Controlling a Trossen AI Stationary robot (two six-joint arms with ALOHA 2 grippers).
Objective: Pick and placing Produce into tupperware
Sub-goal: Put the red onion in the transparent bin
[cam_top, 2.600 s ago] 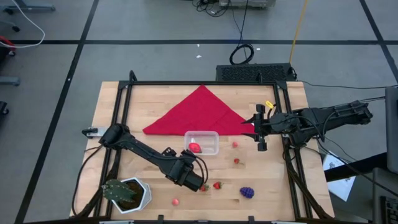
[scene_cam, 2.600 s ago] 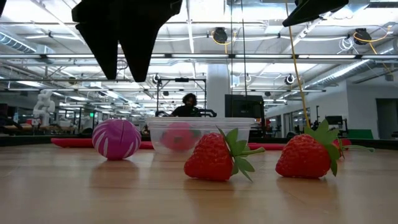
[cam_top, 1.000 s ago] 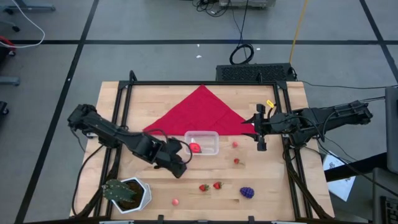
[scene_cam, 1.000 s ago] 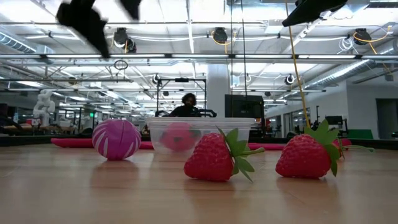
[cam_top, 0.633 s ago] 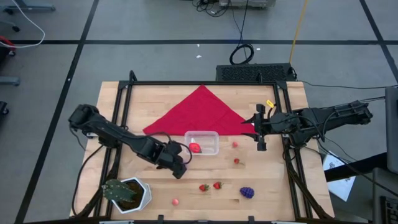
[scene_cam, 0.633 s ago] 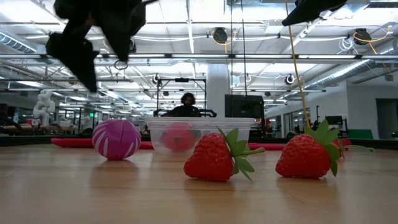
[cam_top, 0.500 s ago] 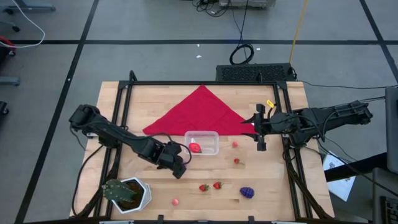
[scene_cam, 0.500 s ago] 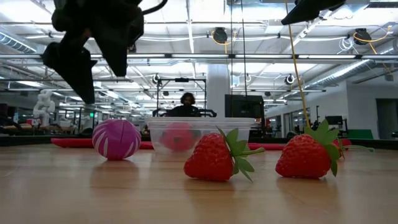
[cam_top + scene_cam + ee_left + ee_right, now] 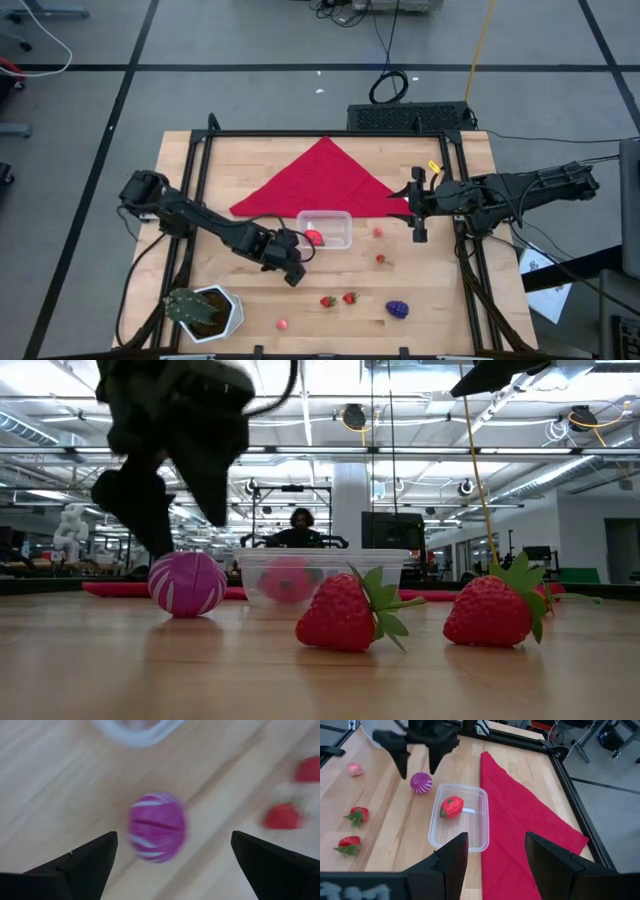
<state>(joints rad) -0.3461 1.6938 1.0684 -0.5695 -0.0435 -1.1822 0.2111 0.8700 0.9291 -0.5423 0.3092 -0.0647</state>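
Left gripper [image 9: 170,851] hovered, jaws wide apart, purple striped ball [image 9: 157,826] on the desk [image 9: 440,300] between them, tub [image 9: 325,229] just beyond. Right gripper [image 9: 495,851] waited, jaws parted, empty.

Two dark jointed arms trailing black cables (a small yellow tag [image 9: 433,167] on the right one).

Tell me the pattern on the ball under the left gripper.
Ball: magenta-purple with thin white stripes running over it. Left wrist view shows it best.
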